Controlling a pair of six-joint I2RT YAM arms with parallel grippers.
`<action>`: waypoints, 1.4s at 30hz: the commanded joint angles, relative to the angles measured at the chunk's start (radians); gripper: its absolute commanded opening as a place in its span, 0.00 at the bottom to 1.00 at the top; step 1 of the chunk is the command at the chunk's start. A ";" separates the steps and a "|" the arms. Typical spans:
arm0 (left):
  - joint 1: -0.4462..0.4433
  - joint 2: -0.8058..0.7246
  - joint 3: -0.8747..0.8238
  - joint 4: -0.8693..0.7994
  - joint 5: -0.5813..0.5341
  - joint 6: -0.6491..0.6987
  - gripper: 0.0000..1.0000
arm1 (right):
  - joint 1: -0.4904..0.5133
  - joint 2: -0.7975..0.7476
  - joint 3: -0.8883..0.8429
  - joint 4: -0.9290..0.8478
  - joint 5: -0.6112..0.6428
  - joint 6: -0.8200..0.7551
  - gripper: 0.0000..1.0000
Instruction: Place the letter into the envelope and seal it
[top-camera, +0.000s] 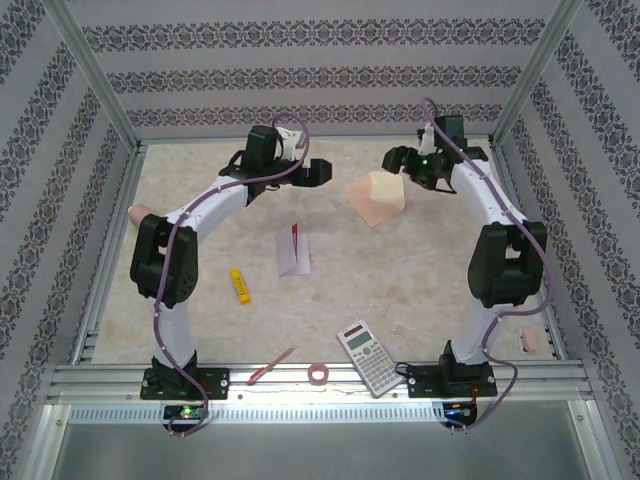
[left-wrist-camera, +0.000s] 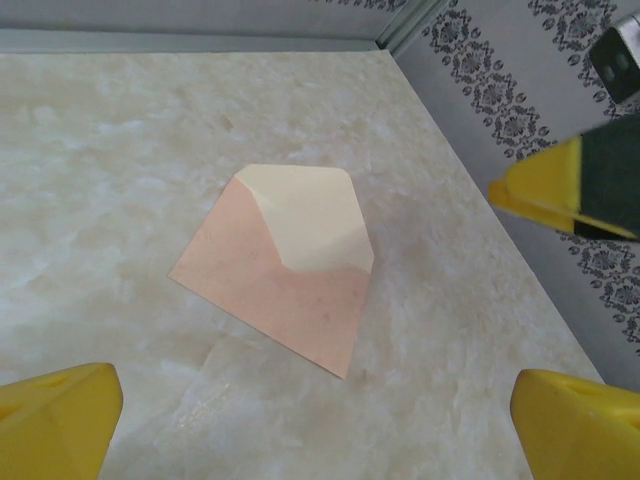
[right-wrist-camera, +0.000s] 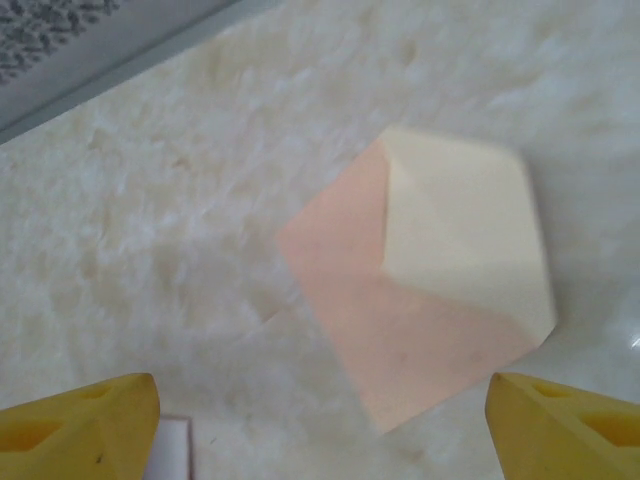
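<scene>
Two end effectors at the far half of the desk (top-camera: 420, 290), facing each other across the envelope (top-camera: 377, 198). Left end effector (top-camera: 318, 172): released, yellow fingers (left-wrist-camera: 60, 420) spread wide, nothing between them, just left of the envelope. Right end effector (top-camera: 398, 158): likewise released, fingers (right-wrist-camera: 80, 425) well parted and empty, poised above the envelope's flap end. Contact with the paper hard to tell from above, none apparent from the wrist. Envelope flat on the desk, right of centre toward the back, peach body, cream flap (left-wrist-camera: 310, 215) folded open. Letter (top-camera: 293, 250) near the middle of the desk, folded, white side out with a red edge showing, well apart from the envelope and outside it. Nearer the bases: marker (top-camera: 240, 286), calculator (top-camera: 368, 358), tape (top-camera: 320, 373), pen (top-camera: 272, 366).
</scene>
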 joint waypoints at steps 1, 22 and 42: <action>0.001 -0.009 0.039 0.015 -0.017 -0.005 1.00 | -0.028 0.104 0.080 -0.049 0.021 -0.099 0.83; 0.019 -0.038 0.026 -0.082 -0.051 0.044 1.00 | -0.080 0.454 0.362 -0.104 -0.108 -0.241 0.69; 0.042 -0.042 -0.009 -0.047 -0.030 0.014 1.00 | -0.081 0.484 0.329 -0.113 -0.129 -0.231 0.40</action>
